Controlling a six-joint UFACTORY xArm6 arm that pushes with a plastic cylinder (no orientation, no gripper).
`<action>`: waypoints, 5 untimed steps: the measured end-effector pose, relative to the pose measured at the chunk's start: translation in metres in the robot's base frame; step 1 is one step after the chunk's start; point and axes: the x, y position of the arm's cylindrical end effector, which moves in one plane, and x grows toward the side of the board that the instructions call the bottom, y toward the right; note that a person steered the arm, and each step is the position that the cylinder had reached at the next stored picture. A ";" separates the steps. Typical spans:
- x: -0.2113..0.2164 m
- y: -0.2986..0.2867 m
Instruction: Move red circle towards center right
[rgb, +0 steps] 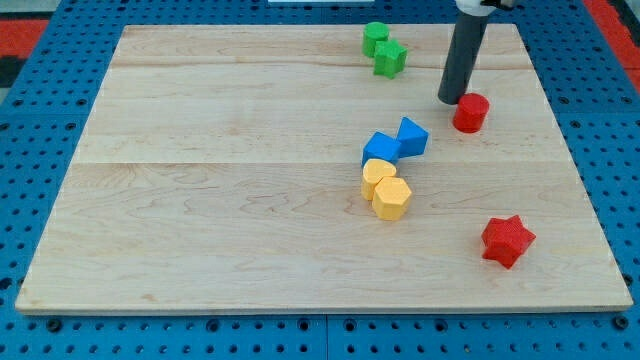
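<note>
The red circle (470, 112) is a short red cylinder at the view's upper right of the wooden board (220, 190). My tip (449, 100) stands just to the view's left of it, touching or almost touching its upper left side. The dark rod rises from there to the view's top edge.
Two green blocks (383, 48) sit at the view's top, left of the rod. Two blue blocks (395, 142) and two yellow blocks (386, 188) cluster near the middle. A red star (506, 241) lies at the view's lower right. Blue pegboard surrounds the board.
</note>
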 end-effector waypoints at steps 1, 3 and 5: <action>-0.017 0.005; 0.005 0.019; 0.047 0.019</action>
